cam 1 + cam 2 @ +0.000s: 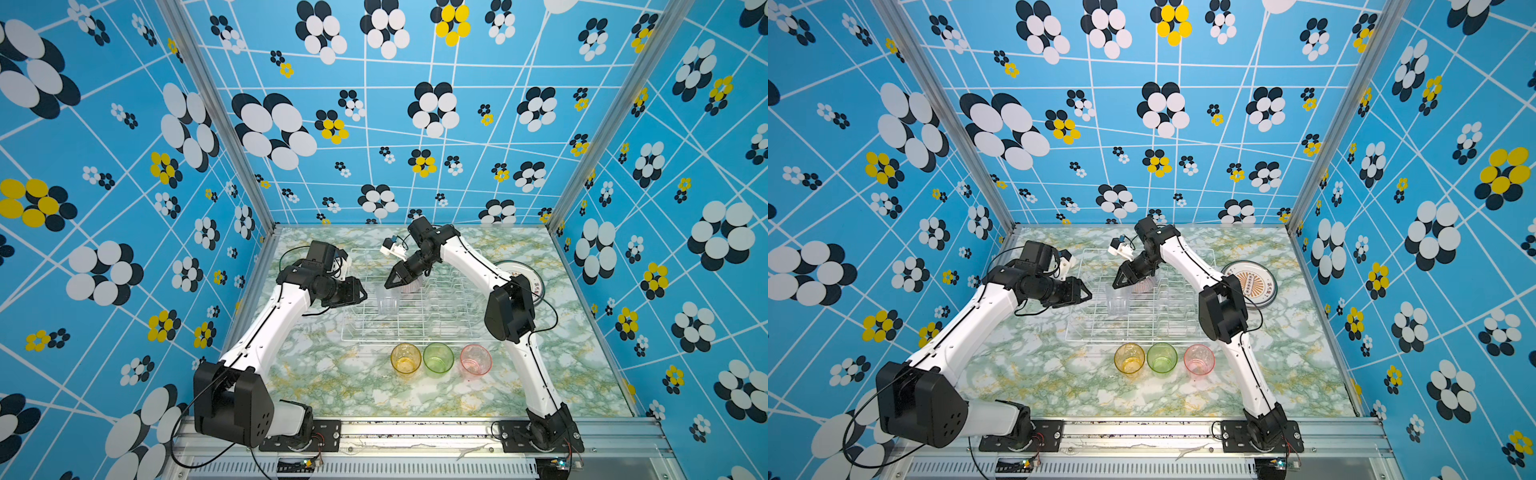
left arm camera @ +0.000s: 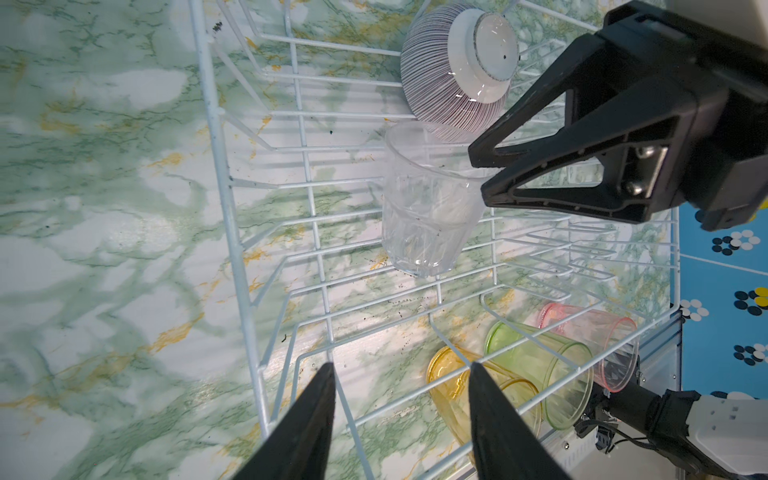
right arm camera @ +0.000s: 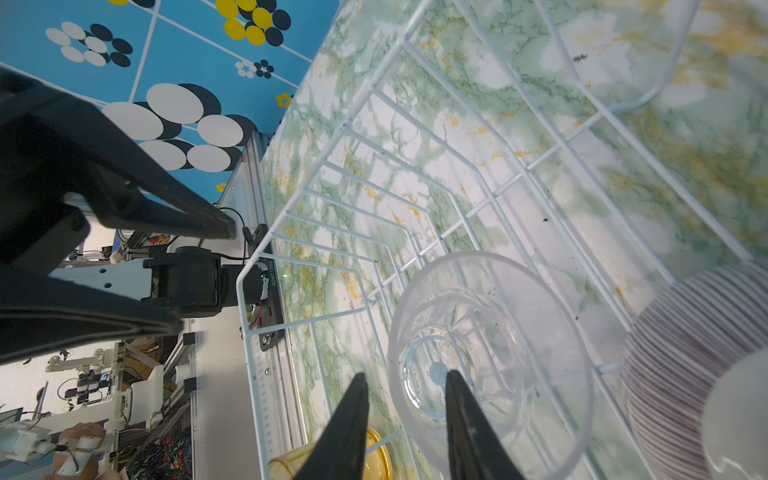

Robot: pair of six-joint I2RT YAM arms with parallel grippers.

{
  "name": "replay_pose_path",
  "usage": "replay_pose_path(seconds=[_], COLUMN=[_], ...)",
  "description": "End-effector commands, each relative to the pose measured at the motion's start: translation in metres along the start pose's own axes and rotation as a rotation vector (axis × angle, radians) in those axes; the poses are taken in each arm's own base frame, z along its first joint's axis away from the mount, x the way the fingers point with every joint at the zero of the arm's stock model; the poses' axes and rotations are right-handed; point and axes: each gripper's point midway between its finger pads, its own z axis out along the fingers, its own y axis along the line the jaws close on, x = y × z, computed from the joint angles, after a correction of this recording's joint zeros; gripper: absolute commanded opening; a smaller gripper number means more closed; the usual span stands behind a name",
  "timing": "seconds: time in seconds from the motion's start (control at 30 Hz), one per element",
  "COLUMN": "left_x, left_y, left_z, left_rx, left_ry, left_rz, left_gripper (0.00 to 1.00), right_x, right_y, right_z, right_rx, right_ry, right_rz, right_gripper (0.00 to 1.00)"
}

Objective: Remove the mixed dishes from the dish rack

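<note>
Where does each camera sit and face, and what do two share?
Top views: high over the bases, looking down at the dish rack; left arm and right arm show.
Left wrist: on the left arm, facing the clear tumbler past the left gripper.
Right wrist: looks down into that tumbler past the right gripper.
Shared by wrists: tumbler, striped bowl.

a table [image 1: 332, 386] with a green-and-white marbled top, veined in yellow, is enclosed on three sides by blue walls [image 1: 124, 166] printed with white lines and black, white and yellow flowers. silver metal posts [image 1: 218, 116] are set at its far corners, and a silver rail [image 1: 415, 430] is fixed along its front edge.
</note>
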Motion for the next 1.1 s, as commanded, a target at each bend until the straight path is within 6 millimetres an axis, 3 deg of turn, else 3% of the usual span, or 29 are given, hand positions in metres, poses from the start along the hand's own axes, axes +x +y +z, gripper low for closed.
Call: replay_pose_path(seconds=[0.0,0.4,0.8,0.9,1.07], left_x=[0.004,0.008,0.008,0.008,0.009], left_y=[-0.001,0.0,0.001,0.001,0.0], left_z=[-0.007,-0.008,-0.007,-0.007,-0.008], left_rx=[0.016,0.029,0.045,0.046,0.05], left_ry=[-0.008,-0.013,-0.019,-0.02,-0.021], left_rz=[0.013,0.009,0.006,0.006,0.008], left_gripper=[0.53,0.53,0.53,0.53,0.53], right_x=[0.017,0.044,0.068,0.069,0.067], right_y=[0.01,0.003,0.02,0.034,0.037], right_z=[-0.005,0.0,0.002,-0.003,-0.002], right_rx=[0.034,0.277,0.328,0.349,0.355], right_ry=[0.059,0.188,0.244,0.234,0.218], right_rz=[0.008,-0.07,-0.089,-0.122,-0.116], right_gripper=[0.32,0.27,0.3,0.32,0.33])
